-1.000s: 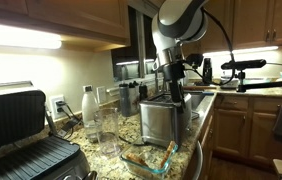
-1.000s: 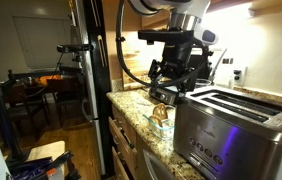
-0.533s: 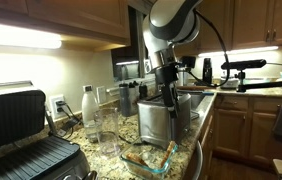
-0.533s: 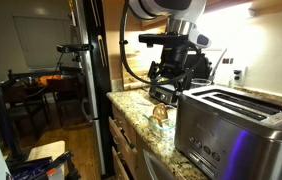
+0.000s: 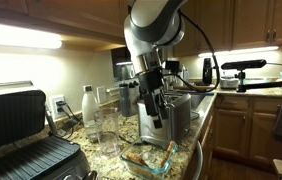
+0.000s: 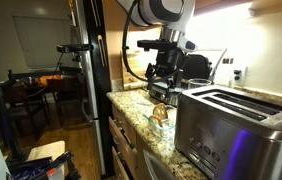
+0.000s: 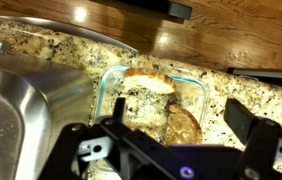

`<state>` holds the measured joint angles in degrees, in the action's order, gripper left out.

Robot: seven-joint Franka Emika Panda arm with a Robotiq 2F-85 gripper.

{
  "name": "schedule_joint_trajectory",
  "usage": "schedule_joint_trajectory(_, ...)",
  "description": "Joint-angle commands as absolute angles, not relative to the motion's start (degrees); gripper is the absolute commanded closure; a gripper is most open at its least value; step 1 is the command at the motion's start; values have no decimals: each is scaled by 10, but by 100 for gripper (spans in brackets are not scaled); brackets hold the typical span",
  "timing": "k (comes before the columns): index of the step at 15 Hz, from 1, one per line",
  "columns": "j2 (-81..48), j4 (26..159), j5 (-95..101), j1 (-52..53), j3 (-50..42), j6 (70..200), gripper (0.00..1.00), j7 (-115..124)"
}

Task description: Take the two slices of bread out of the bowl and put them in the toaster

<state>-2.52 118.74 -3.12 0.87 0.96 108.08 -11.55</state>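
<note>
The clear glass bowl (image 7: 103, 88) sits on the granite counter beside the steel toaster (image 7: 26, 110). It holds two slices of bread, a pale one (image 7: 149, 83) at the far side and a browner one (image 7: 177, 125) nearer the middle. My gripper (image 7: 179, 114) is open and empty, hovering over the bowl with its fingers well above the brown slice. In both exterior views the gripper (image 5: 151, 102) (image 6: 164, 88) hangs next to the toaster (image 5: 169, 120) (image 6: 236, 125), above the bowl (image 5: 136, 158) (image 6: 161, 116).
A large black contact grill (image 5: 21, 140) stands at the counter's end. Tall clear glasses (image 5: 106, 125) and a white bottle (image 5: 88, 105) stand behind the bowl. The counter edge drops off right beside the bowl (image 5: 196, 160).
The arm has swung from above the toaster across and down toward the bowl. The gripper has stayed open.
</note>
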Motion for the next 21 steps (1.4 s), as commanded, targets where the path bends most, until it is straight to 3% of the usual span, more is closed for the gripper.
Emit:
schedule_joint_trajectory(1,-43,1169,-47,13,17,1076,0,-89)
schedule_joint_trajectory(21,-108,1154,-55,30,34,1149,0,28)
